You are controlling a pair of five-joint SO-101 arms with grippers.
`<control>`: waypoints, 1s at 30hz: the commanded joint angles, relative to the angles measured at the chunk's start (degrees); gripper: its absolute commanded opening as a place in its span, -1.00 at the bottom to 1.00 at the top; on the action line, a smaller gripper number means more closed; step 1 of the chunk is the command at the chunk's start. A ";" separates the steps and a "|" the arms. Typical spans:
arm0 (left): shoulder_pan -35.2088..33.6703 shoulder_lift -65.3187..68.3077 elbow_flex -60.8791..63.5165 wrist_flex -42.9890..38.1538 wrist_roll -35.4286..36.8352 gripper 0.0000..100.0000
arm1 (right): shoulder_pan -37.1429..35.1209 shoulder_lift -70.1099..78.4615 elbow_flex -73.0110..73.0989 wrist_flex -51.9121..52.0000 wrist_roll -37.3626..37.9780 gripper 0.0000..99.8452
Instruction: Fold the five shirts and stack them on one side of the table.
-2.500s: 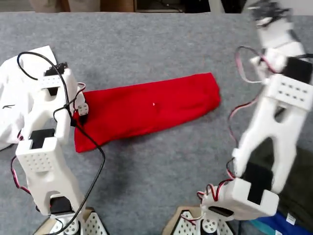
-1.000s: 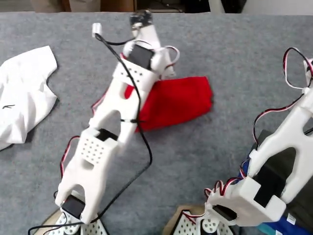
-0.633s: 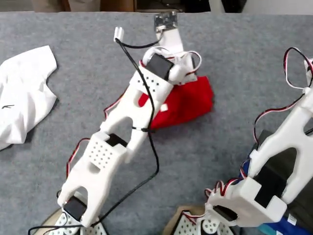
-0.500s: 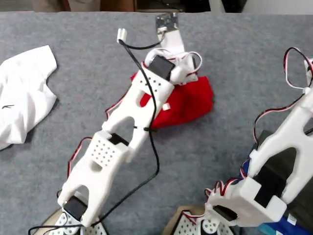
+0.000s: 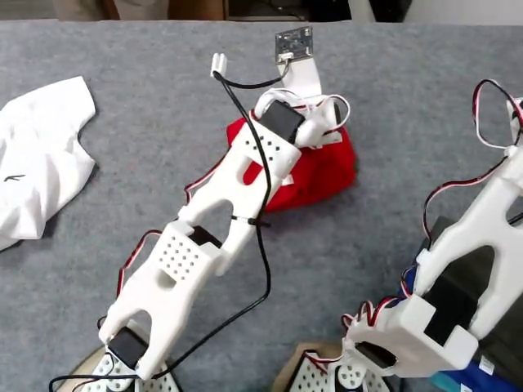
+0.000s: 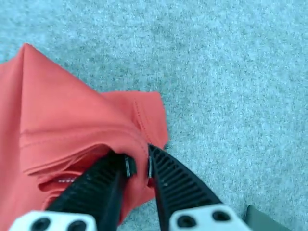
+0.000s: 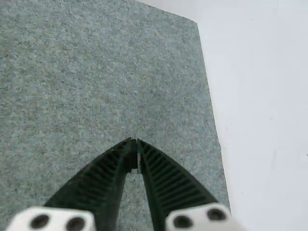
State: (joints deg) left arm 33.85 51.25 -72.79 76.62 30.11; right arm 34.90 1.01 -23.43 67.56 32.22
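The red shirt [image 5: 327, 167], bunched at mid tabletop [image 5: 392, 98], is gripped at a fold by the left claw [image 6: 139, 166], while the right claw [image 7: 134, 156] is shown closed on nothing near the edge.

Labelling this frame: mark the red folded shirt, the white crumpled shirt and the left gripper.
Red folded shirt [image 5: 327, 171]: high view, bare cloth.
White crumpled shirt [image 5: 41, 163]: high view, its middle.
Left gripper [image 6: 138, 164]: left wrist view, between fingertips.

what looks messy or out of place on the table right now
The white shirt lies crumpled and unfolded at the table's left edge. The red shirt is a lumpy, uneven bundle, with one edge pinched in the left gripper. Nothing looks torn.
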 commanded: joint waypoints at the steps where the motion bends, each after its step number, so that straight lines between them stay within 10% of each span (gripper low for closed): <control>1: 0.97 -0.92 -0.79 -0.70 2.29 -0.82 | -0.31 -0.22 -2.59 -1.23 -0.53 -0.99; 15: -11.52 -1.01 -9.41 8.00 12.75 -0.57 | -2.86 -0.04 -2.33 -0.44 -0.88 -0.99; 30: -32.44 -1.54 -5.54 24.26 -1.93 -0.96 | -39.96 17.19 -3.56 9.32 -0.97 -0.99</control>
State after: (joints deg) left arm 4.13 51.16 -78.42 99.56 30.29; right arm 0.35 14.20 -22.64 74.68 31.78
